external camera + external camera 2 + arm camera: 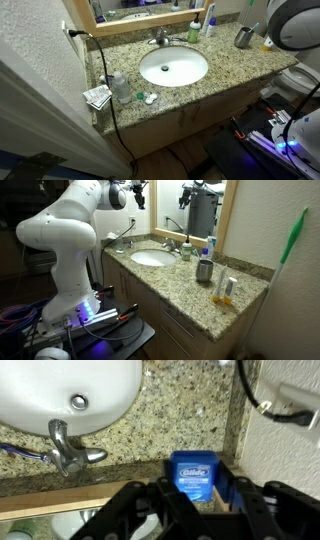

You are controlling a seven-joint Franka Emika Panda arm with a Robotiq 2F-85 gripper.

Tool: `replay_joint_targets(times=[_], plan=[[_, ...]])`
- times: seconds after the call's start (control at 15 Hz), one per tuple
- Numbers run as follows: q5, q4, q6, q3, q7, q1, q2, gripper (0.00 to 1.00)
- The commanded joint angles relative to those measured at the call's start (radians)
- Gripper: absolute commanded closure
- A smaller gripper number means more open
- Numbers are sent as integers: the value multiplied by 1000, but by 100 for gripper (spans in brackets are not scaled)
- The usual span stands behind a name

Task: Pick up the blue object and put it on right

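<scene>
In the wrist view a small blue floss box (193, 470) with a white "Glide" label sits between my gripper's (195, 500) two black fingers, which close on its sides. It hangs in the air over the speckled granite counter (170, 415), near the faucet (70, 452) and the wall corner. In an exterior view the gripper (138, 194) is high up in front of the mirror, well above the counter; the blue box is too small to make out there.
The white oval sink (173, 67) is set in the counter. A clear plastic bottle (120, 85), small green-and-white pieces (150, 97) and folded paper (97, 96) lie at one end. A metal cup (243, 37) stands at the far end. A wall outlet with a black cord (285, 405) is close by.
</scene>
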Motion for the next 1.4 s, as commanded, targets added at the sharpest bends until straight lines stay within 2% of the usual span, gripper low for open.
replay_joint_targets(times=[0.0, 0.13, 0.27, 0.4, 0.67, 0.93, 1.0, 1.07, 1.33], plan=[[58, 0, 52, 10, 76, -125, -3, 81], [72, -18, 2, 12, 83, -166, -26, 81], [45, -49, -145, -17, 92, -174, -65, 81], [21, -37, -236, -42, 176, -178, -81, 81], [53, -26, -394, -29, 371, -201, -115, 81], [117, -7, -375, -4, 585, -244, -121, 81], [73, -14, -373, -21, 509, -216, -116, 81], [77, -14, -373, -20, 523, -221, -117, 56], [74, -14, -373, -20, 520, -215, -115, 56]])
